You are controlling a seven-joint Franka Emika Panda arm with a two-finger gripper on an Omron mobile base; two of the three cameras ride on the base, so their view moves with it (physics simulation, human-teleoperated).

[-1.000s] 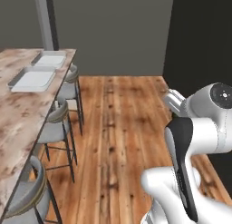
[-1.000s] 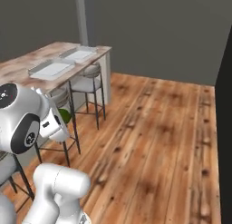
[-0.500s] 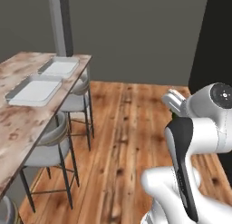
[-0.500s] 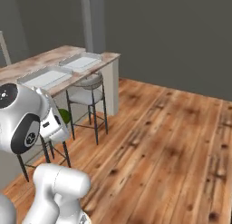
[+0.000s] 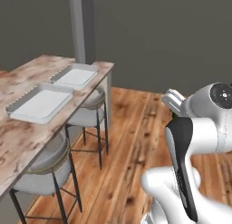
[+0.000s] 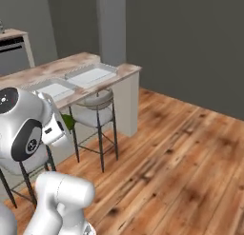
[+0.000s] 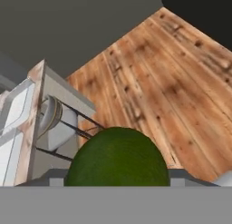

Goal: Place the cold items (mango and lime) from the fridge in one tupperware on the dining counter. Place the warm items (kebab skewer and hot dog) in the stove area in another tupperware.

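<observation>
Swinging toward the dining counter (image 5: 27, 141) since a moment ago, both tupperware (image 5: 43, 103) trays loom nearer, gripper (image 7: 118, 180) holding the lime (image 7: 118, 159).

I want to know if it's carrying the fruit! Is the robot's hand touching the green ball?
Touching. In the hand view the green ball sits right between the gripper's fingertips, filling the space. In the right base view a bit of green pokes out beside the hand.
</observation>
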